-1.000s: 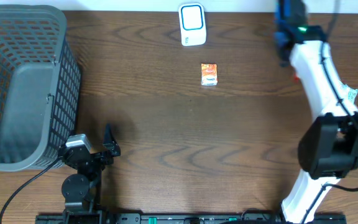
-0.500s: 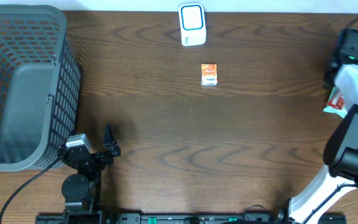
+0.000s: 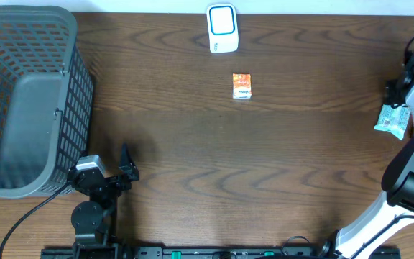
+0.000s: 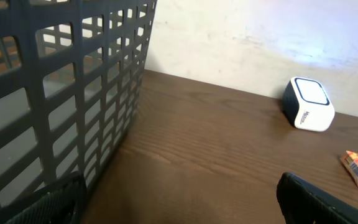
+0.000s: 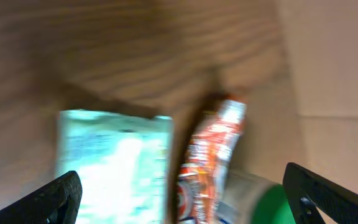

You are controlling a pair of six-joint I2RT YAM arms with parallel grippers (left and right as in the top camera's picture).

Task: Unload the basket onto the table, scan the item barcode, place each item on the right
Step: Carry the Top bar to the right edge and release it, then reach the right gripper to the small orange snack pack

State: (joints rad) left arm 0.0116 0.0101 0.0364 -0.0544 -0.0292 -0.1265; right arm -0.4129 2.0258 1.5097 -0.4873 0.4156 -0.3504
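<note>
Wooden table: scanner at far edge, orange packet near it.
Your left jaws stand wide, empty; your right jaws stand wide by teal packet, right edge.

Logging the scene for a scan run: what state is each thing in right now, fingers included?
left fingers: open, empty.
right fingers: open, empty.
basket: upright, nothing seen inside.
scanner: standing, untouched.
orange packet: lying flat near the scanner, free.
teal packet: lying below the right fingers, not gripped.
</note>
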